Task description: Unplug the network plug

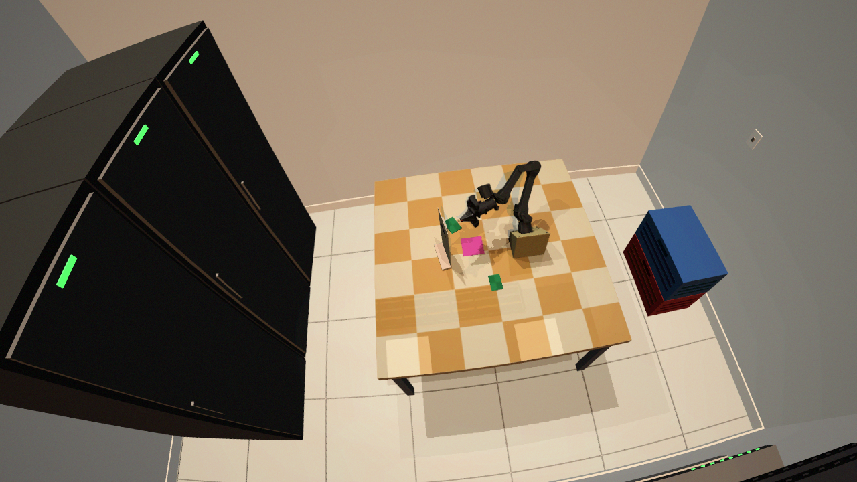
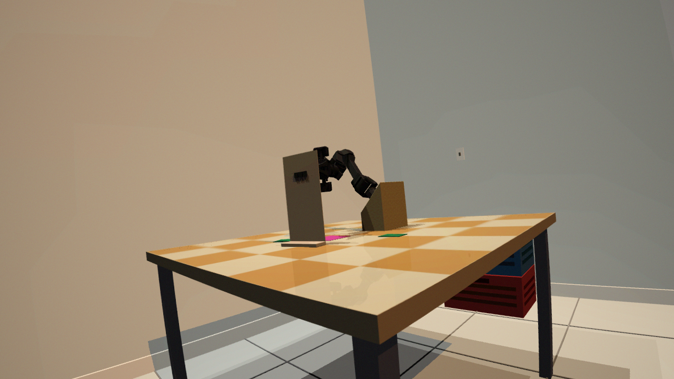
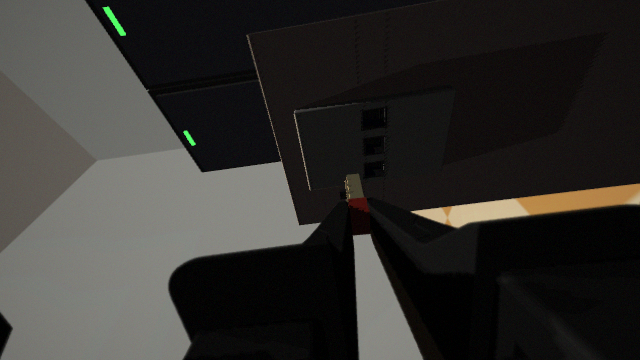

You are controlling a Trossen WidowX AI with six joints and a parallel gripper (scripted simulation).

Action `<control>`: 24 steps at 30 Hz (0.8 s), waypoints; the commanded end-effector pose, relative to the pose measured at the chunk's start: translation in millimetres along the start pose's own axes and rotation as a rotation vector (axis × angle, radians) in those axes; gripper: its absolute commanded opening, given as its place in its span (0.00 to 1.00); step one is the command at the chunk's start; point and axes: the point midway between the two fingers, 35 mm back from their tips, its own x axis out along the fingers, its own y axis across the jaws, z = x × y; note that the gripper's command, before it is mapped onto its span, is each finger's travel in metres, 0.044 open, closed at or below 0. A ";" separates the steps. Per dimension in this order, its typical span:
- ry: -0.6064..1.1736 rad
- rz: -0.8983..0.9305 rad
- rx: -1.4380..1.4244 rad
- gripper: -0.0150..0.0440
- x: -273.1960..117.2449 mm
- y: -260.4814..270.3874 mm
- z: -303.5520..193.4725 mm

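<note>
My gripper [image 1: 464,217] [image 3: 356,208] is shut on the network plug [image 3: 354,187], which has a red body and a beige tip. It holds the plug in the air, a short way off the face of the upright panel [image 1: 443,230] [image 2: 304,198] [image 3: 500,100]. The plug's tip is clear of the panel's grey socket plate [image 3: 330,145], whose three dark sockets [image 3: 374,145] show empty. A magenta square [image 1: 471,246] [image 2: 335,237] is marked on the table just below the gripper, beside the panel's foot. In the exterior view the panel hides my fingertips.
Two flat green squares lie on the table, one [image 1: 452,225] by the panel and one [image 1: 495,281] [image 2: 392,235] nearer the front. The arm stands on a brown block [image 1: 528,242] [image 2: 388,205]. Black cabinets [image 1: 149,239] stand to the left, and stacked blue and red crates [image 1: 677,258] to the right.
</note>
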 end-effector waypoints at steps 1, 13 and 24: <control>-0.003 -0.002 0.005 0.25 -2.5 9.3 -2.5; -0.003 -0.005 0.007 0.25 -12.0 29.3 -12.1; -0.072 -0.229 0.119 0.25 -1.0 -20.0 -14.5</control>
